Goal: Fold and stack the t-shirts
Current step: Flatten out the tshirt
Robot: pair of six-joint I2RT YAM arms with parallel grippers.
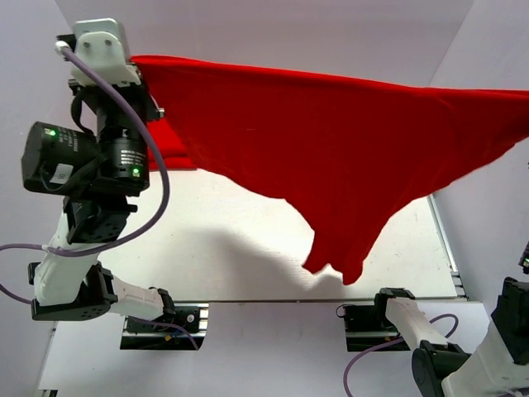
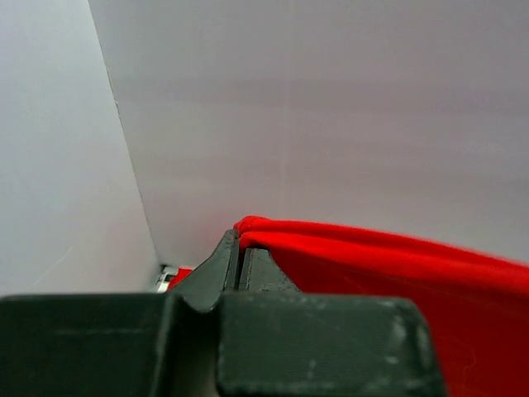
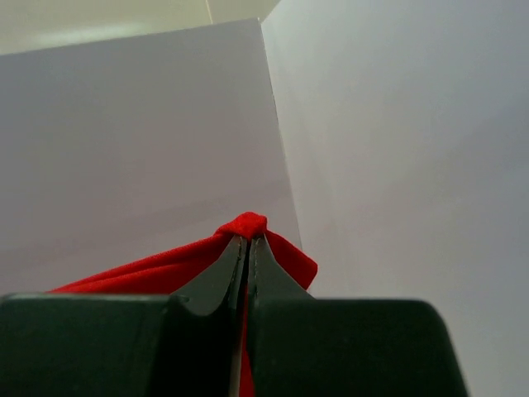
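Observation:
A red t-shirt [image 1: 331, 141] hangs spread in the air above the table, stretched between both grippers, with its lowest point drooping near the front edge. My left gripper [image 1: 136, 61] is raised at the back left and shut on the shirt's left corner; in the left wrist view the gripper [image 2: 240, 241] pinches the folded red edge [image 2: 397, 269]. My right gripper [image 3: 249, 237] is shut on a bunched corner of the shirt [image 3: 149, 269]. In the top view that gripper is beyond the right edge.
A second piece of red cloth [image 1: 169, 150] lies on the white table [image 1: 240, 240] at the back left, partly behind the left arm. White walls enclose the back and both sides. The arm bases [image 1: 161, 321] [image 1: 372, 321] sit at the near edge.

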